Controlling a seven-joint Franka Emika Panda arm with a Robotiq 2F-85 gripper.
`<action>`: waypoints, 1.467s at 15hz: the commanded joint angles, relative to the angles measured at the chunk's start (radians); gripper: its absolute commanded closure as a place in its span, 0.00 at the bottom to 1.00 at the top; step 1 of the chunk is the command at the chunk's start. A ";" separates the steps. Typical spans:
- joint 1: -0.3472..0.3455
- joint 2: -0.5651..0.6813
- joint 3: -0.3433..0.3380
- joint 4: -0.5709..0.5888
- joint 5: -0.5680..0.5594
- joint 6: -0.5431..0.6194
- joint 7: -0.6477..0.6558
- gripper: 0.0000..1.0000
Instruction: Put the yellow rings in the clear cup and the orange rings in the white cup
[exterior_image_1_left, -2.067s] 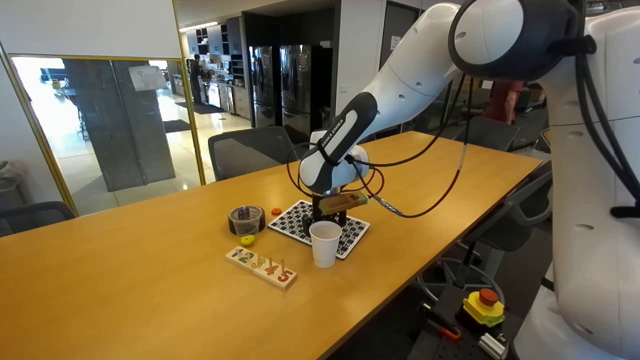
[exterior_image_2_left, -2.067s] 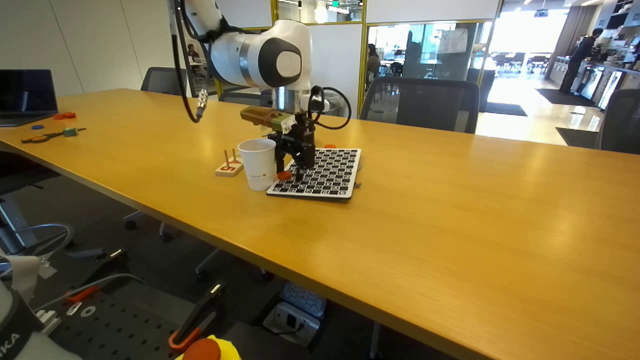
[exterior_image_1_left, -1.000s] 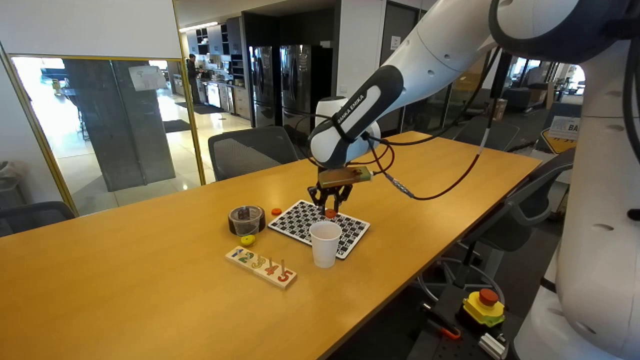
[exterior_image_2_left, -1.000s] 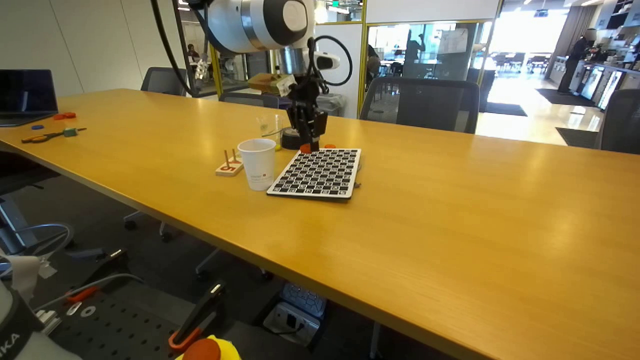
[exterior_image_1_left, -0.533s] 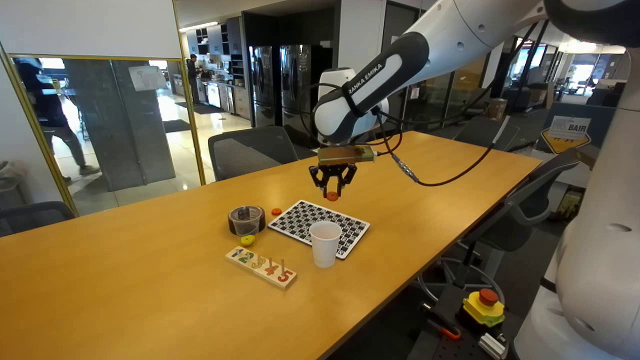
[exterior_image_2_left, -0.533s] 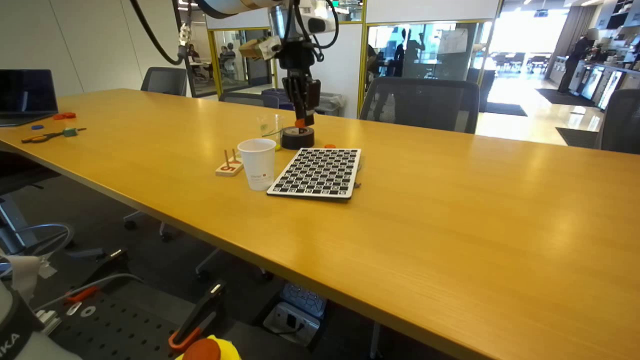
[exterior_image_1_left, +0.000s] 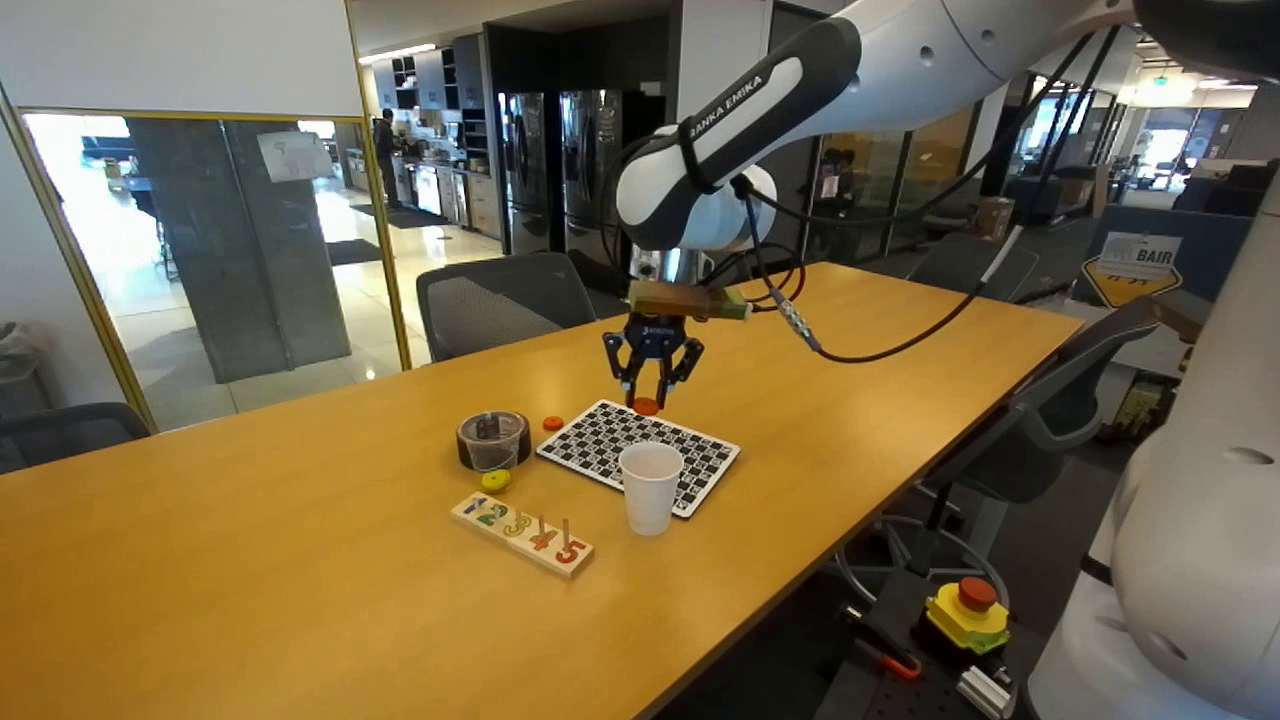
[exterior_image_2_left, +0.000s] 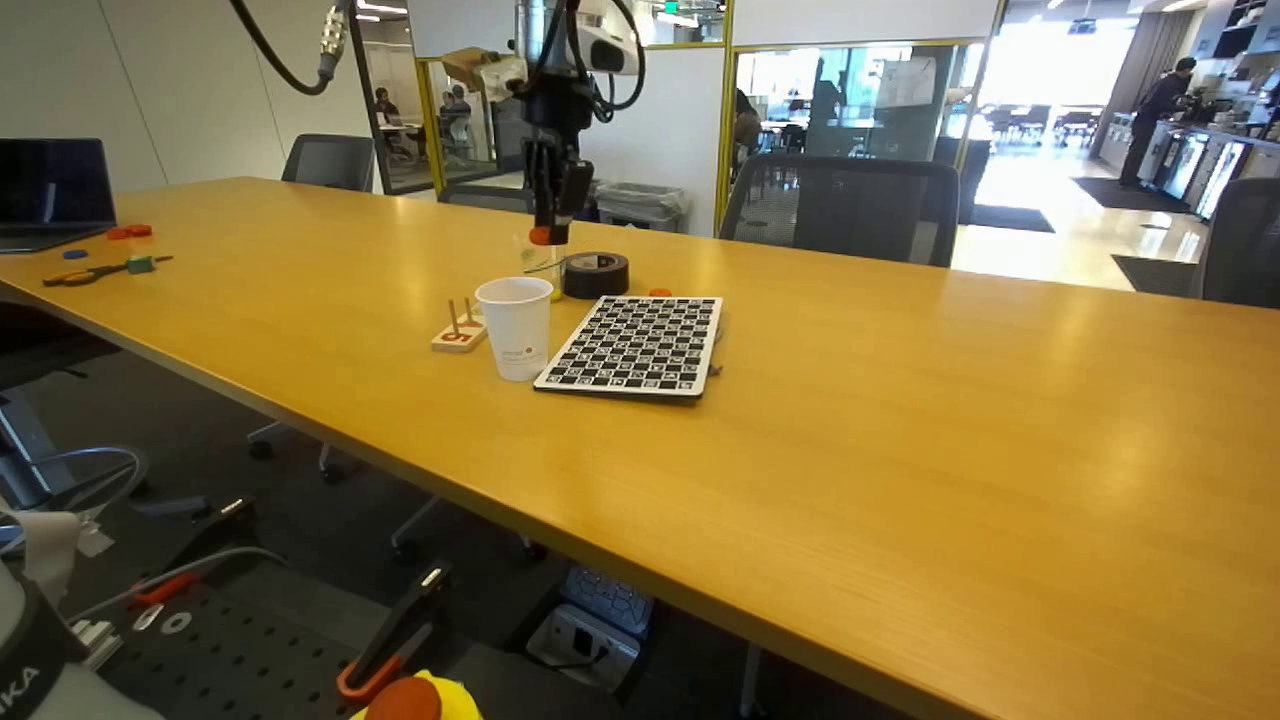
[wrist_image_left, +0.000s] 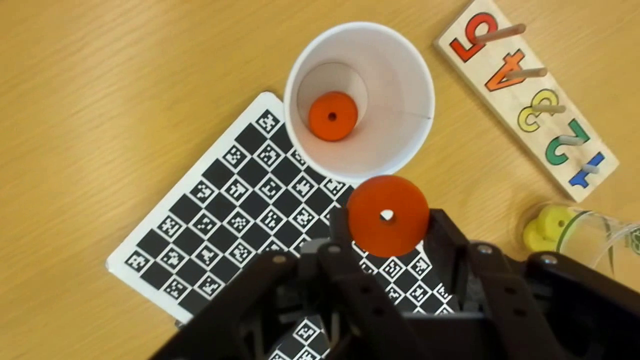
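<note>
My gripper (wrist_image_left: 388, 218) is shut on an orange ring (wrist_image_left: 372, 240), its fingers against opposite sides. It hangs in the air; in an exterior view the held ring (exterior_image_1_left: 645, 407) appears behind the white cup (exterior_image_1_left: 650, 490). Seen from the wrist, that ring overlaps the rim of the upright white cup (wrist_image_left: 425, 100). Another orange ring (wrist_image_left: 332, 122) lies on the cup's floor. On the table by the checkered board rests a further orange ring (exterior_image_1_left: 552, 423). Two yellow rings (wrist_image_left: 545, 231) show at the base of the clear cup (wrist_image_left: 595, 245), apparently inside it.
The checkered board (exterior_image_2_left: 640, 345) lies beside the white cup. A black tape roll (exterior_image_2_left: 597, 275) stands near the clear cup. The wooden number board (exterior_image_1_left: 522, 535) with upright pegs lies between the cups and the table front. A laptop (exterior_image_2_left: 55, 195) sits at a far end.
From low over the checkered board, my gripper has risen with the orange ring in it. Over the last half second it has shifted left in both exterior views. The cups have not moved.
</note>
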 joint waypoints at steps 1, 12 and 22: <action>-0.019 -0.008 0.014 -0.014 0.099 -0.027 -0.083 0.83; -0.017 0.011 0.023 -0.040 0.165 -0.094 -0.149 0.83; -0.036 0.065 0.001 0.042 0.078 0.006 0.041 0.00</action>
